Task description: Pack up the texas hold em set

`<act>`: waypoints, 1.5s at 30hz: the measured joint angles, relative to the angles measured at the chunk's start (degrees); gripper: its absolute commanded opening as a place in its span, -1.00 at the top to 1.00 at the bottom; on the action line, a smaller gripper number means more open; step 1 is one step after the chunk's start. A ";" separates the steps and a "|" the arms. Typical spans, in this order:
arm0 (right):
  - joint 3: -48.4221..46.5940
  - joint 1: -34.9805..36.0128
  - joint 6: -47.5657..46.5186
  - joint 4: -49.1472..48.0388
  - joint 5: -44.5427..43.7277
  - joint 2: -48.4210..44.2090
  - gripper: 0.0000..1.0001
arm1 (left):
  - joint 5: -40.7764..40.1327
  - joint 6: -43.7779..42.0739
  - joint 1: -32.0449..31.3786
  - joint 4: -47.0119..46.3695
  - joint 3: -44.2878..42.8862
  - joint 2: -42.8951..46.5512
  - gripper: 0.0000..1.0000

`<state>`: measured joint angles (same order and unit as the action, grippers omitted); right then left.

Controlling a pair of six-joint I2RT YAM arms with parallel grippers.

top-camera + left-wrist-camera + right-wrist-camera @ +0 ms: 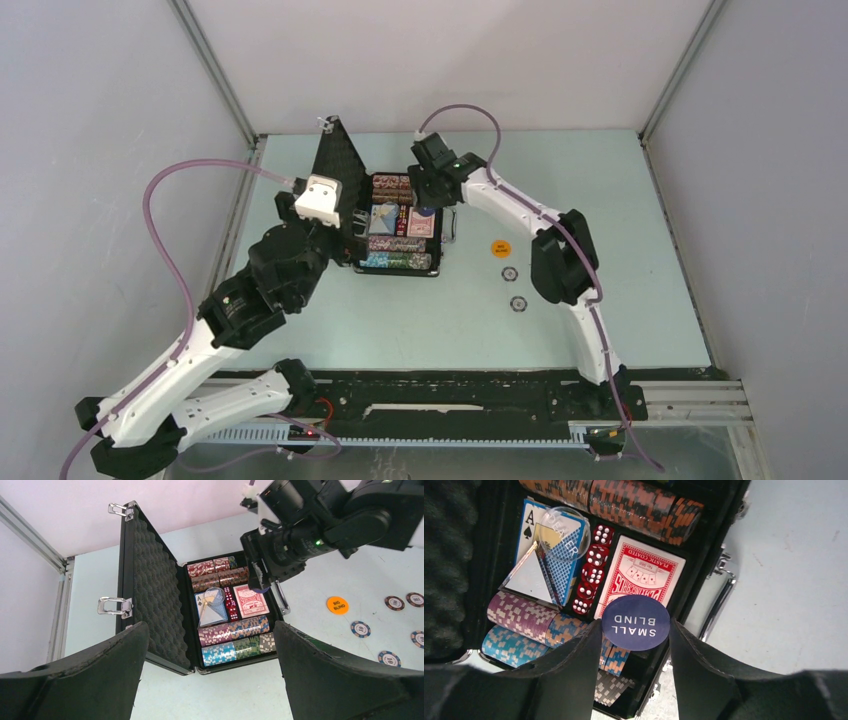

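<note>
Blue button (636, 623) pinched in right tool (635, 630) above open case (446, 565).

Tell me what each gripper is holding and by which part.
The right gripper pinches the Small Blind button by opposite edges; the left gripper holds nothing.

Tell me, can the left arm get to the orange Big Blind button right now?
Probably not directly: the open case and the right arm reaching over it stand between the left gripper and the orange button.
</note>
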<state>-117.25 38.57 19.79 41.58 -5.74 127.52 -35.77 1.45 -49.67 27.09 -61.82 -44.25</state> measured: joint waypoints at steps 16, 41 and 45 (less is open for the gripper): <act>-6.84 0.81 -0.26 0.66 -1.84 9.64 -0.27 | 0.48 0.02 0.68 -0.52 0.22 -0.37 -1.00; -7.91 2.14 -0.63 1.01 -5.20 12.50 -0.36 | 1.88 0.04 0.72 -1.29 0.22 -0.83 -1.00; -7.85 2.43 -0.61 0.94 -6.19 12.50 -0.26 | 2.03 0.07 0.72 -1.29 0.22 -0.76 -1.00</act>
<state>-125.10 40.99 19.18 42.52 -11.92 140.03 -33.74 1.52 -48.95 25.80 -61.60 -45.01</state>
